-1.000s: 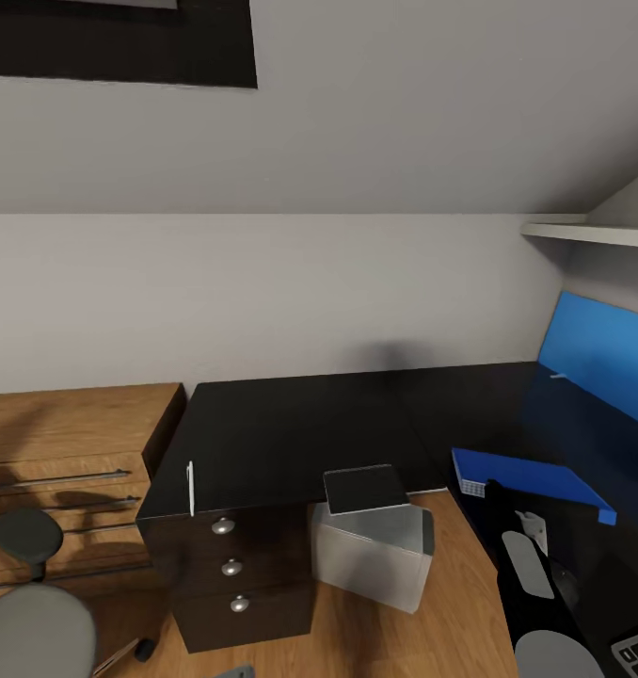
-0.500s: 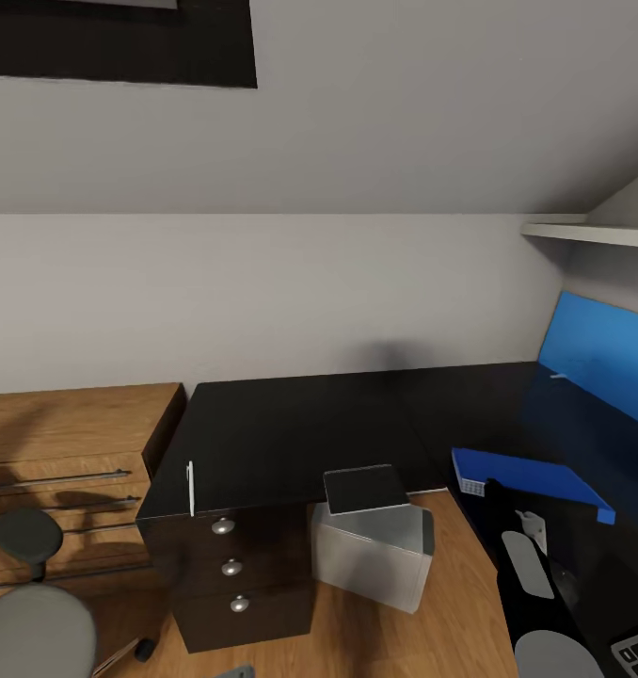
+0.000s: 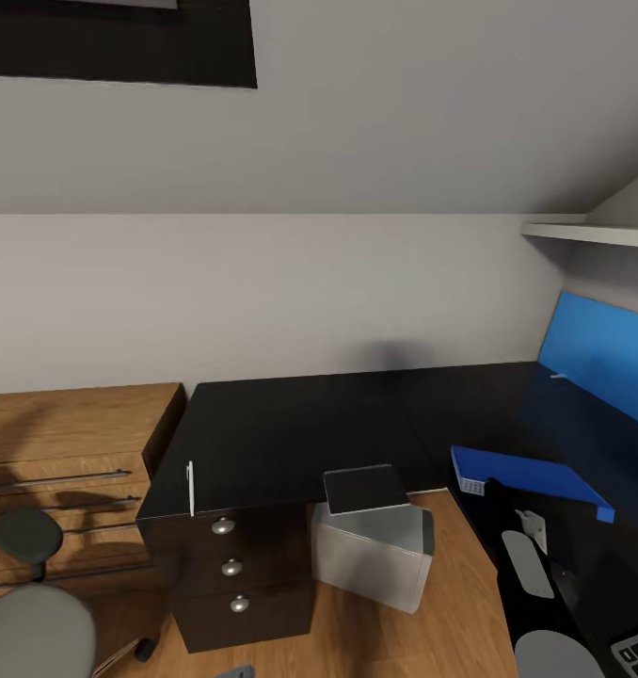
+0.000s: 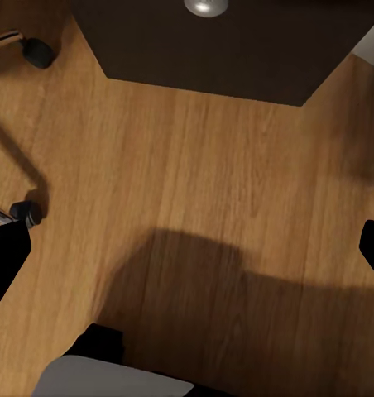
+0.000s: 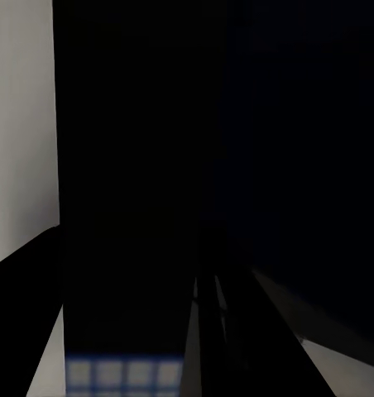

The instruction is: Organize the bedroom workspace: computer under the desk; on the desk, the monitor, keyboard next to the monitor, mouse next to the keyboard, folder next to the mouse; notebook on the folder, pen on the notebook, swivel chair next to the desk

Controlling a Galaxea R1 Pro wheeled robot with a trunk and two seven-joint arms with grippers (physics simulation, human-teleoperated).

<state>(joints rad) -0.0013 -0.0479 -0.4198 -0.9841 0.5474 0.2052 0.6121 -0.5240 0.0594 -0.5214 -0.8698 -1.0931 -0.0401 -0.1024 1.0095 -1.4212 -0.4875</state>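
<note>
Left wrist view has my left gripper (image 4: 187, 248) hanging spread wide over bare floor, parked low by the swivel chair (image 3: 32, 626) so it stays clear of the work. My right gripper (image 3: 493, 492) reaches over the desk (image 3: 291, 428) to the near end of the folder (image 3: 535, 478); its camera is too dark, so I cannot tell how its jaws stand. Further left the notebook (image 3: 366, 488) lies at the desk's front edge above the computer (image 3: 375, 556) (likely next), well apart from that gripper.
</note>
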